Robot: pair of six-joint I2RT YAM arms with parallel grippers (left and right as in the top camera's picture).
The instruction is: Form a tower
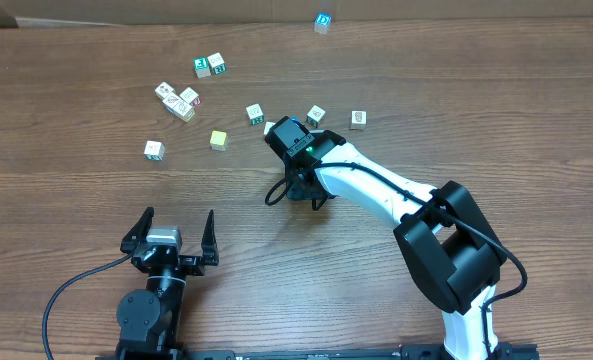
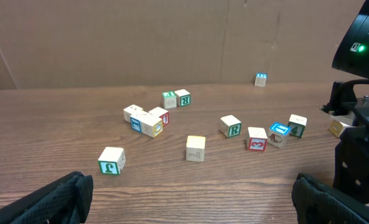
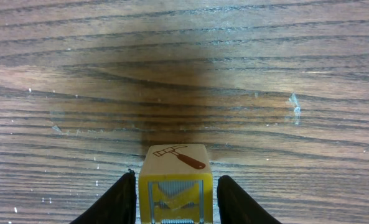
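A yellow cube [image 3: 173,163] with a hammer picture on a side face stands on the wood table [image 3: 184,74], seen in the right wrist view. My right gripper [image 3: 175,202] straddles it, open, with a thin gap between each finger and the cube's sides. From overhead the right gripper [image 1: 300,186] points down at mid-table and hides that cube. My left gripper [image 1: 176,222] rests open near the front edge with nothing between its fingers [image 2: 60,199]. The tower is out of view; only single cubes show.
Several loose picture cubes lie scattered across the far half of the table: a cluster [image 1: 179,100], a pair [image 1: 209,66], a yellow one [image 1: 219,139], one [image 1: 153,150], one [image 1: 359,119], and a blue one [image 1: 322,22] at the back. A cardboard wall [image 2: 172,37] stands behind.
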